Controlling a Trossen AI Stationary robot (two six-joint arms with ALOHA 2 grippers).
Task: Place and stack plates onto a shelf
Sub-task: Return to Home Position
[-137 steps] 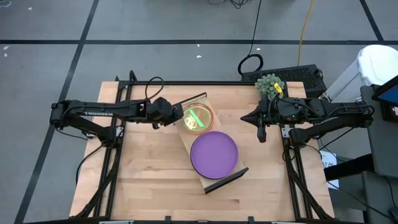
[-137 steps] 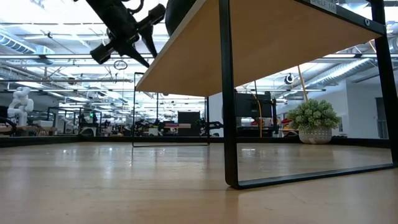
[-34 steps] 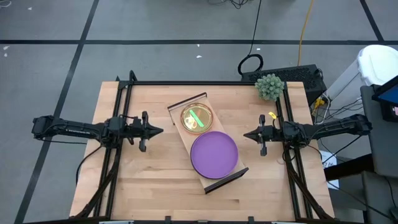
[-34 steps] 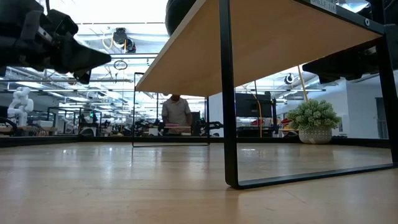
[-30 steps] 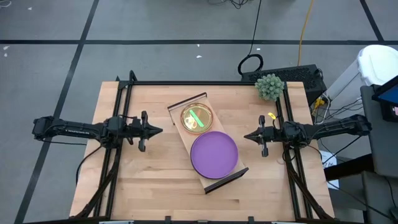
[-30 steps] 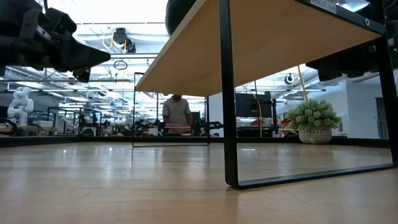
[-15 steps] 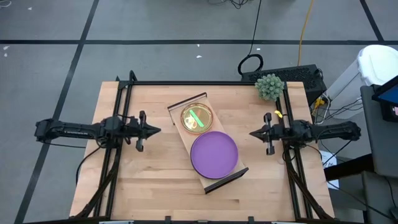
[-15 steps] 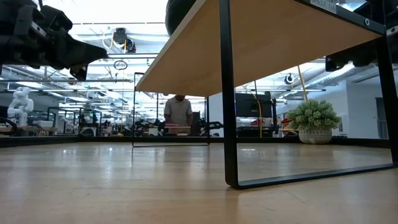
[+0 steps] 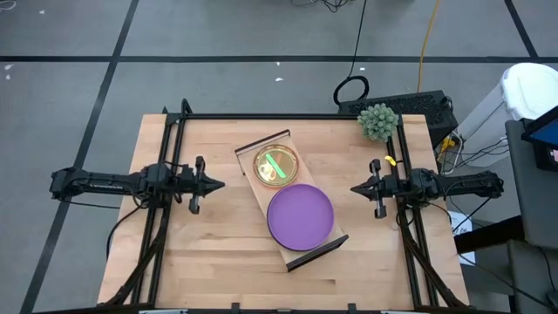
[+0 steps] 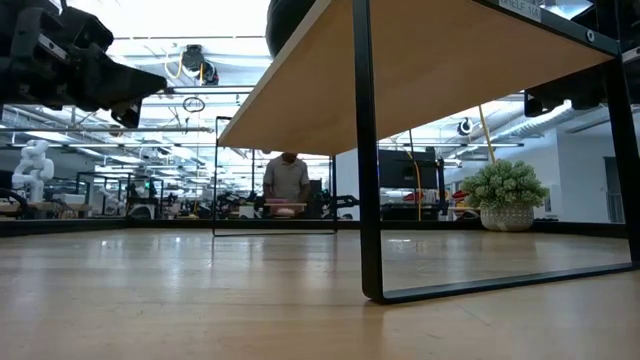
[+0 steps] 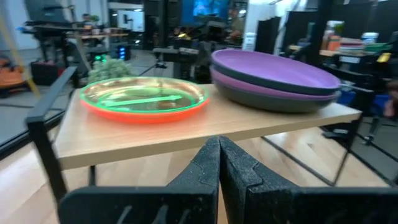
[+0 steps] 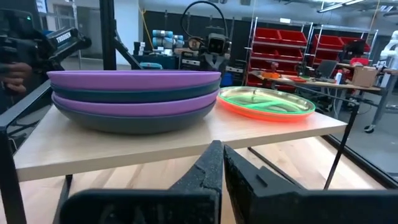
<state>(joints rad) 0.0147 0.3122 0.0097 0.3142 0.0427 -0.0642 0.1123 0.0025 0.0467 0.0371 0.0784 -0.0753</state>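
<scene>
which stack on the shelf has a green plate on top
The small stack at the shelf's end nearer the left tool: green over pink-red. The other stack is larger, with purple on top.

Light wooden tabletop (image 9: 218, 253) carries a small green potted plant (image 9: 378, 121) at its far right corner; coiled black cable (image 9: 351, 90) and yellow cable (image 9: 425, 44) on grey floor beyond; person (image 10: 286, 180) standing in background room
</scene>
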